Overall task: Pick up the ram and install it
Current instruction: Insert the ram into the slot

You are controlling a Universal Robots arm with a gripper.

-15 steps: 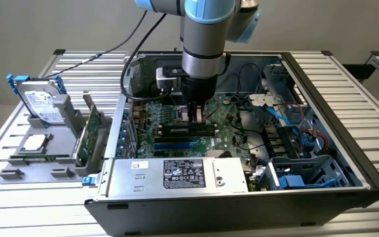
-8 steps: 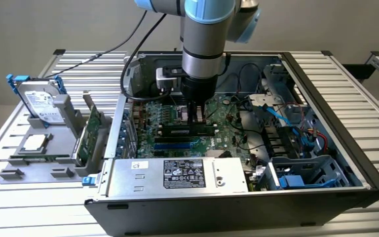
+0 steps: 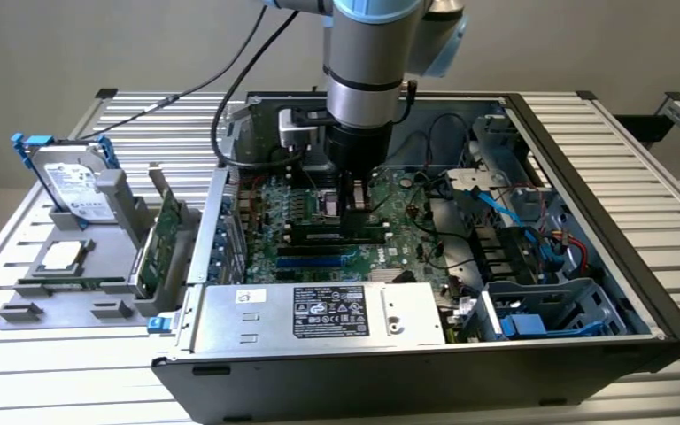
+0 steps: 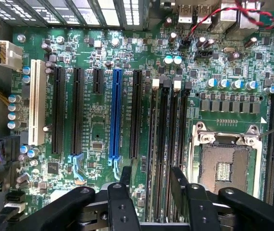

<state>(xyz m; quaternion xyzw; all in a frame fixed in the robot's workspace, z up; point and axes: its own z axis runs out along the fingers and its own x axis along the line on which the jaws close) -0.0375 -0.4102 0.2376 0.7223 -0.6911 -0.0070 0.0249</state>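
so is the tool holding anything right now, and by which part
nothing is held: the tool stands open above the motherboard, with only its black slots showing between the fingers

We saw the open computer case [image 3: 623, 292] lying on the tabletop [image 3: 68, 381], with the motherboard [image 3: 417, 208] flat on its floor. The power supply [image 3: 316, 314] sat along the case's near edge, and the drive cage [image 3: 552, 310] filled the near corner at the exterior view's right. Outside the case, at the exterior view's left, a holder [image 3: 33, 310] carried a hard drive [image 3: 68, 181] upright at its far end, a processor [image 3: 63, 255] nearer us, and an expansion card [image 3: 169, 226] on edge just beside the case wall. The memory slots [image 4: 168, 130] ran between the expansion slots [image 4: 116, 113] and the CPU socket [image 4: 223, 163]. The gripper [image 4: 150, 173] hung inside the case over those memory slots.
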